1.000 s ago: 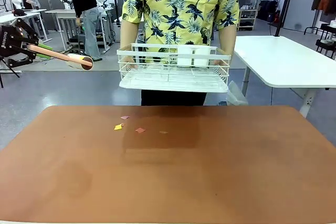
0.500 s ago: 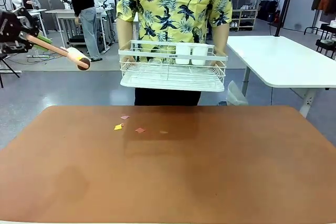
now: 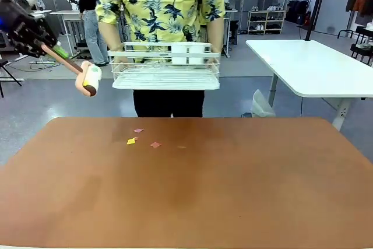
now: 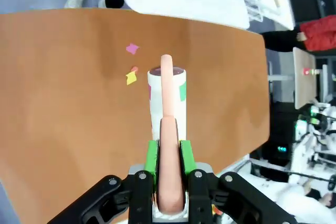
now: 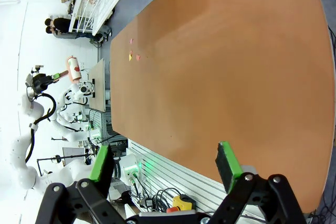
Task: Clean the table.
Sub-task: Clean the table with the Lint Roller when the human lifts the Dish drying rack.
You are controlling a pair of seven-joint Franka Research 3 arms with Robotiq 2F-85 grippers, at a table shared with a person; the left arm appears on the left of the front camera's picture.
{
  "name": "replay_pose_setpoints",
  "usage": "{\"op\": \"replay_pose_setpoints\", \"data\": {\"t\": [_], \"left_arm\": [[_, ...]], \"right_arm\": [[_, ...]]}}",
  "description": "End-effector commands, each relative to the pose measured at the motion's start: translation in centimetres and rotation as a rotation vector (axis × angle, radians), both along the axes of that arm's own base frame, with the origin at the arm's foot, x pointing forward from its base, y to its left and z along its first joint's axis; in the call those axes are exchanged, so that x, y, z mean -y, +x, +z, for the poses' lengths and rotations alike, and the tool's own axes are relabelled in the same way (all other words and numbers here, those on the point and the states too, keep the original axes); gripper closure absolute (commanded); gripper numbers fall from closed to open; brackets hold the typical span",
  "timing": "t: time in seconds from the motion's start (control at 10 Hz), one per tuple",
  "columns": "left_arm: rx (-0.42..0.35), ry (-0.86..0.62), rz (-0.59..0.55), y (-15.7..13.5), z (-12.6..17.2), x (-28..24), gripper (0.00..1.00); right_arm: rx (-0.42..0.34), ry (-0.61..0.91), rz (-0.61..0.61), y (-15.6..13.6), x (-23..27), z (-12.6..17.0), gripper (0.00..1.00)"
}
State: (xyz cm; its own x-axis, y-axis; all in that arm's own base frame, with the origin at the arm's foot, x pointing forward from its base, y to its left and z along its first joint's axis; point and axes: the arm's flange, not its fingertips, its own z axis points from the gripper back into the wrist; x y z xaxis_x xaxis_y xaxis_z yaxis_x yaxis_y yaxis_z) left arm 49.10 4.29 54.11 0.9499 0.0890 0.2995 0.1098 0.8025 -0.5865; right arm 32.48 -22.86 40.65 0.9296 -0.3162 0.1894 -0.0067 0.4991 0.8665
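Right gripper [image 5: 163,161] hangs over the near edge of the table [image 3: 233,202], jaws wide, nothing btwn the pads. No hazard there unless it drops onto the top.

Table top is bare across near + middle. The mess is small: four paper bits approx 11 o'clock from table centre, toward the far edge. They are a yellow scrap [image 3: 132,141], a small orange scrap beside it, a pink scrap [image 3: 139,130] and a red scrap [image 3: 155,144], close together.

Left gripper [image 4: 169,156] sits up at 10 o'clock, above + beyond the far-left corner. Its jaws are narrow, clamped on the peach handle of the lint roller [image 3: 91,77]. The roll end tilts down, well clear of the top.

Risks, IMO:
- Scraps look light + flat, so a fast or steep approach could flick them off the edge instead of picking them up.
- The handle is smooth + rounded. Hard pressing could twist it in the pads, and the roll would then skid w/o turning.
- At 12 o'clock a person [image 3: 157,4] holds a white wire rack [image 3: 166,68] just past the far edge. A sweep from 10 o'clock toward the scraps passes near it, so a clip is poss.
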Motion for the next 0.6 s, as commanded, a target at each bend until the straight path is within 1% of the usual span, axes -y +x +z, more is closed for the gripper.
{"op": "replay_pose_setpoints", "data": {"t": [0.0, 0.1, 0.2, 0.3, 0.4, 0.5], "left_arm": [[-0.044, -0.063, -0.004, 3.4, -2.1, -1.0, 0.78], [-0.132, -0.105, 0.008, 4.7, -4.0, -1.8, 0.78], [-0.2, -0.12, 0.022, 5.6, -5.2, -2.6, 0.78], [-0.247, -0.147, 0.031, 6.0, -5.4, -3.1, 0.78], [-0.129, -0.065, 0.012, 4.4, -6.2, -1.4, 0.78], [-0.129, -0.065, 0.012, 4.4, -6.2, -1.4, 0.78]], "right_arm": [[0.01, 0.015, -0.001, -0.2, -0.1, 0.3, 0.0], [0.01, 0.015, -0.001, -0.2, -0.1, 0.3, 0.0], [0.01, 0.015, -0.001, -0.2, -0.1, 0.3, 0.0], [0.01, 0.015, -0.001, -0.2, -0.1, 0.3, 0.0], [0.01, 0.015, -0.001, -0.2, -0.1, 0.3, 0.0], [0.01, 0.015, -0.001, -0.2, -0.1, 0.3, 0.0]]}}
